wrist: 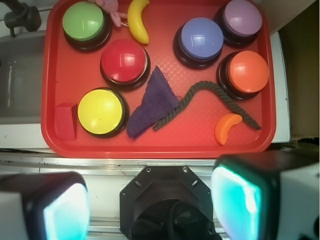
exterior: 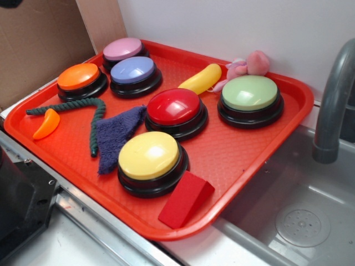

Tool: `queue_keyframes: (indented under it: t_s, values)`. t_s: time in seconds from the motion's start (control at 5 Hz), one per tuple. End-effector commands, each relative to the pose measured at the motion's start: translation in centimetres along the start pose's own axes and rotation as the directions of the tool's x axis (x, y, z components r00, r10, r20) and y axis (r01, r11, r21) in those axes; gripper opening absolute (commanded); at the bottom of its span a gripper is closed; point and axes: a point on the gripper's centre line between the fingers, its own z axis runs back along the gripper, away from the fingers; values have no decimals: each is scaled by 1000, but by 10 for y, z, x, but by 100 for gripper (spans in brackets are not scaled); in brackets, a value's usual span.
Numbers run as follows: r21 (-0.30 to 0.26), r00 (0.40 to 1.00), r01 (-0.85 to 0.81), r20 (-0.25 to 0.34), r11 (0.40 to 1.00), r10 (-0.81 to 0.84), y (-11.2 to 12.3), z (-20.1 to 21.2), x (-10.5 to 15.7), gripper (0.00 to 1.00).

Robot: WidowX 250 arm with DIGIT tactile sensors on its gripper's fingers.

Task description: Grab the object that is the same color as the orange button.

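In the exterior view we are looking at a red plastic tray (exterior: 244, 166) that is sitting on a table beside a grey sink basin (exterior: 302, 219) with a grey curved faucet (exterior: 333, 105). The small glossy orange plastic wedge (exterior: 46, 123) is lying near the tray's left corner, just beside a dark green twisted rope (exterior: 83, 108). The large round orange-topped button on a black base (exterior: 81, 80) is standing a little behind it, across the rope. 5 more dome buttons are sitting on the tray: a pink-topped button (exterior: 123, 51), a blue-topped button (exterior: 134, 75), a red-topped button (exterior: 175, 111), a green-topped button (exterior: 250, 98) and a yellow-topped button (exterior: 151, 162). A purple fuzzy cloth (exterior: 115, 136) is lying between the rope and the red-topped button. A yellow banana-shaped plastic piece (exterior: 202, 78) is resting next to a pink plush toy (exterior: 248, 64), and a red block wedge (exterior: 185, 199) is leaning on the near rim.

In the wrist view we are looking down on the same tray. The orange wedge (wrist: 226, 128) is lying near the tray's lower right, between the rope's end and the near rim, below the orange button (wrist: 247, 72). Our gripper (wrist: 150, 205) is hovering off the tray, over the table edge, well apart from the wedge. Its 2 fingers (wrist: 242, 197) are standing wide, holding nothing.
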Motion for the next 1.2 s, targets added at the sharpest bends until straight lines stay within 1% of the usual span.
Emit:
queue_keyframes:
  t_s: [0.0, 0.2, 0.4, 0.6, 0.8, 1.0]
  values:
    - [0, 1000, 0, 0, 1000, 0, 0, 0, 0, 100]
    - [12, 998, -57, 23, 998, 57, 16, -6, 3, 100]
    - [-34, 989, -138, 53, 990, 140, 37, -24, 5, 100]
    - [-20, 961, -272, 46, 962, 273, 63, -49, 8, 100]
    - [-43, 918, -392, 46, 919, 393, 94, -78, 4, 100]
    - [27, 891, -453, 43, 891, 452, 115, -104, 2, 100]
